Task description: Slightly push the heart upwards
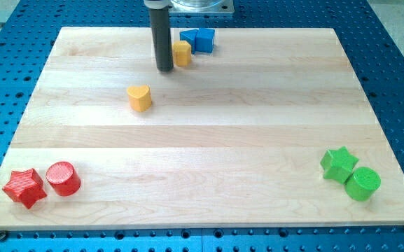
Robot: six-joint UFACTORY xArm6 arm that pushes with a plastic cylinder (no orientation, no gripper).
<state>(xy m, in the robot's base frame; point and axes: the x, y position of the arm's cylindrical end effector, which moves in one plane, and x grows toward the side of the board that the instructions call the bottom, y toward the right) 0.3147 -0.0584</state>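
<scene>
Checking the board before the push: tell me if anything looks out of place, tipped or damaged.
Nothing stands out. The yellow heart lies flat and alone, below and to the view's left of my tip. A yellow block and blue blocks sit by the tip; red star, red cylinder, green star and green cylinder rest intact.

Laboratory or robotics test bench; indicated by blue perforated metal base plate (pixel 391 63) with regular grid of mounting holes; pale wooden board (pixel 209 140) laid flat on plate as work surface; metal mounting flange (pixel 200 5) at the view's top; small moulded coloured blocks as test pieces.
</scene>
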